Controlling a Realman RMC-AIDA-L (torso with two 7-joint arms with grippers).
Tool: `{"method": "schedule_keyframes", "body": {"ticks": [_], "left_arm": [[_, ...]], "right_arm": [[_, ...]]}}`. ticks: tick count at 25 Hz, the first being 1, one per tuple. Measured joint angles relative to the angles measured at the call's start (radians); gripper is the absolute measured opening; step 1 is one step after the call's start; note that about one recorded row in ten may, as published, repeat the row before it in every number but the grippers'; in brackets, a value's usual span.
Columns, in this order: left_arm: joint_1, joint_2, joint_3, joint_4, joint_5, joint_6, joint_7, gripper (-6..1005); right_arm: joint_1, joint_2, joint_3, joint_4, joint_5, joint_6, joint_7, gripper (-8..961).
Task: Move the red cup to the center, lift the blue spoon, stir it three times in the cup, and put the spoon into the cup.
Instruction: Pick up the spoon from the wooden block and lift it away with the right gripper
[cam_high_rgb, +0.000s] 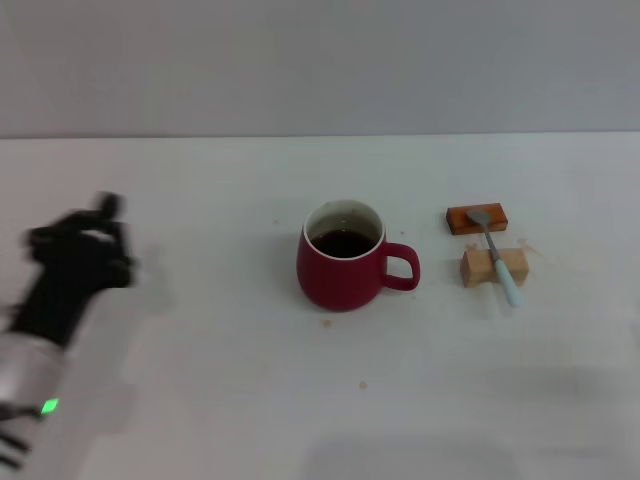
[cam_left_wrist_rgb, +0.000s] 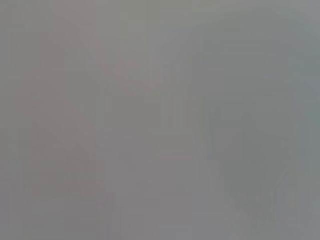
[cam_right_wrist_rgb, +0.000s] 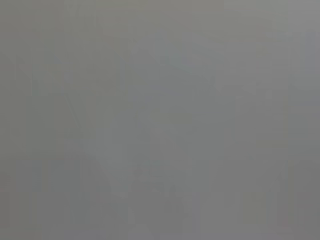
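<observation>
The red cup (cam_high_rgb: 345, 257) stands upright near the middle of the white table, its handle pointing right and dark liquid inside. The blue spoon (cam_high_rgb: 496, 255) lies to its right, its grey bowl resting on an orange-brown block and its pale-blue handle across a tan block. My left gripper (cam_high_rgb: 85, 235) is at the far left of the head view, well away from the cup, and holds nothing that I can see. My right gripper is out of view. Both wrist views show only plain grey.
The orange-brown block (cam_high_rgb: 476, 218) and the tan wooden block (cam_high_rgb: 492, 266) sit to the right of the cup under the spoon. The white table (cam_high_rgb: 200, 380) reaches back to a grey wall. A few small brown specks lie near the cup.
</observation>
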Motion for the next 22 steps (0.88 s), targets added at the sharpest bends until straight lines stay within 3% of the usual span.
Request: {"method": "schedule_keyframes", "body": {"ticks": [5, 12, 22], "left_arm": [[0.077, 0.003, -0.113, 0.019, 0.0, 0.043, -0.211, 58], [0.091, 0.0, -0.128, 0.063, 0.001, 0.046, -0.27, 240], [0.084, -0.002, -0.127, 0.075, 0.006, 0.041, -0.269, 657]], "right_arm": [[0.001, -0.001, -0.074, 0.006, -0.001, -0.013, -0.001, 696], [0.049, -0.003, -0.114, 0.0, 0.001, 0.1, -0.002, 698], [0.096, -0.001, -0.13, 0.008, -0.002, 0.245, -0.002, 697]]}}
